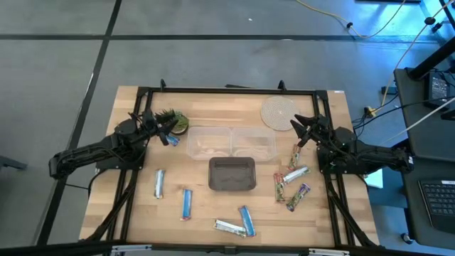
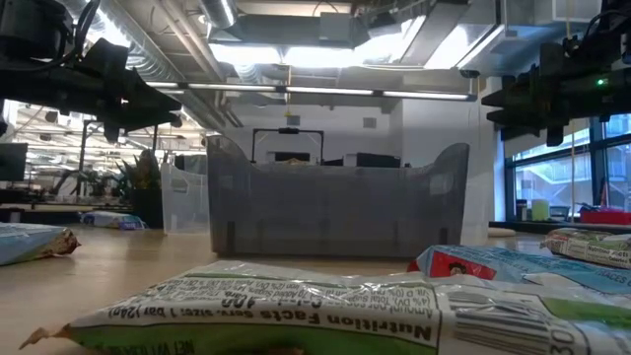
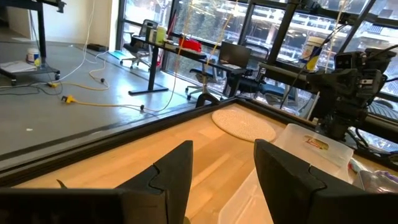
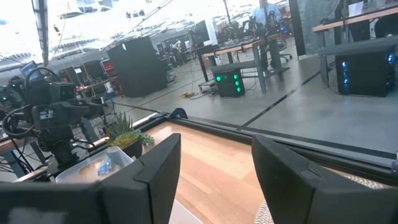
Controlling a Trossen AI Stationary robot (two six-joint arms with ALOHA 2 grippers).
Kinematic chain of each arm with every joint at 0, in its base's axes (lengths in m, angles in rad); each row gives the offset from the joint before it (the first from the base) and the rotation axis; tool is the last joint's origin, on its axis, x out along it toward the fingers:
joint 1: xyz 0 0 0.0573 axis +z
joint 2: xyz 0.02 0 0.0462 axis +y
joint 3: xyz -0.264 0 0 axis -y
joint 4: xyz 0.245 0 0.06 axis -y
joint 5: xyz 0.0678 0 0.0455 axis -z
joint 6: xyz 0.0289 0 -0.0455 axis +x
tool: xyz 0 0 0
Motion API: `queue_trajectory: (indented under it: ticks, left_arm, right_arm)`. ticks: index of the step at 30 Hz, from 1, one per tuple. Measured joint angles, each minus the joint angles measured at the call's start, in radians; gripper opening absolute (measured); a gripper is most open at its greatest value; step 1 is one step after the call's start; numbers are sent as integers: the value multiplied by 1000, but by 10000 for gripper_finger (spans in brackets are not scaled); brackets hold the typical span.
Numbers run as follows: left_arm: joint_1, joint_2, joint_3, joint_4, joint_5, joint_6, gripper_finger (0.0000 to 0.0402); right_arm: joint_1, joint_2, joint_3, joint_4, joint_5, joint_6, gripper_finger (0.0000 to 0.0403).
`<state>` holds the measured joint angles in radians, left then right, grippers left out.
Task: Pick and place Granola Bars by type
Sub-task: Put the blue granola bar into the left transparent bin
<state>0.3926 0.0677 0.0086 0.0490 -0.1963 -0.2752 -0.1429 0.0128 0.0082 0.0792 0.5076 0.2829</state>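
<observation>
both arms wait raised at the table's far corners, left gripper and right gripper spread and empty; bars lie unsorted around the bins.

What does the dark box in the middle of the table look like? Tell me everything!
The dark box is a small rectangular tub of smoky, see-through grey plastic with rounded corners and an open top. It sits upright near the middle of the wooden table, right in front of the clear container and very close to it. It looks empty. No gripper touches it, and no bar lies against it.
</observation>
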Motion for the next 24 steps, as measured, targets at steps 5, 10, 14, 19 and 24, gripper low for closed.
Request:
queue_trajectory:
  ticks: [5, 10, 14, 19, 24]
  left_arm:
    - [0, 0, 0, 0, 0, 0, 166]
    - [0, 0, 0, 0, 0, 0, 189]
    - [0, 0, 0, 0, 0, 0, 228]
    - [0, 0, 0, 0, 19, 0, 271]
    - [0, 0, 0, 4, 26, -52, 283]
  right_arm:
    - [0, 0, 0, 0, 0, -1, 200]
    - [0, 0, 0, 0, 1, -2, 200]
    - [0, 0, 0, 0, 21, -3, 200]
    - [0, 0, 0, 0, 23, -3, 200]
    - [0, 0, 0, 0, 23, -25, 200]
